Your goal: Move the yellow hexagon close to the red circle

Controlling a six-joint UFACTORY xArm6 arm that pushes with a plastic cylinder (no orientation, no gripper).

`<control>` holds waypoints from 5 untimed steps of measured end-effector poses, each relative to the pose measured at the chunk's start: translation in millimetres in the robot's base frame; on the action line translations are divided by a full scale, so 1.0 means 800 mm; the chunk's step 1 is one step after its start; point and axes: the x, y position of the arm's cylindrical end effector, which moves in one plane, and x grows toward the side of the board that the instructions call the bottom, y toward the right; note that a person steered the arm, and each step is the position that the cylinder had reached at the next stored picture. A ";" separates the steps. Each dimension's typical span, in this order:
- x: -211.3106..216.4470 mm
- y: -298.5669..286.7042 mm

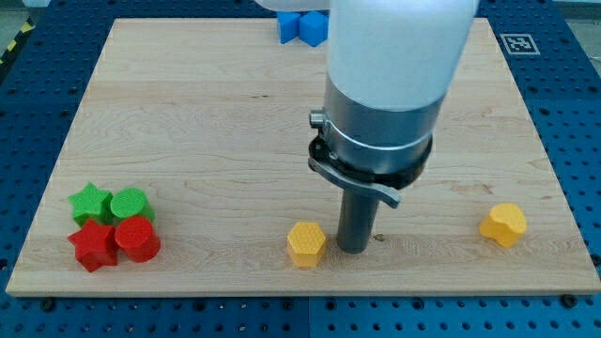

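The yellow hexagon (306,244) lies near the board's bottom edge, a little left of centre. My tip (353,249) rests on the board just to the right of it, close to or touching its right side. The red circle (138,238) sits at the view's bottom left, far to the left of the hexagon. It is packed in a cluster with a red star (93,246), a green star (89,202) and a green circle (130,204).
A yellow heart-like block (503,224) lies at the view's bottom right. Blue blocks (302,25) sit at the board's top edge, partly hidden by the arm's wide body (390,84). The wooden board (207,122) lies on a blue perforated table.
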 end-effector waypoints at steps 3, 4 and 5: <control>0.019 -0.059; 0.019 -0.104; 0.019 -0.145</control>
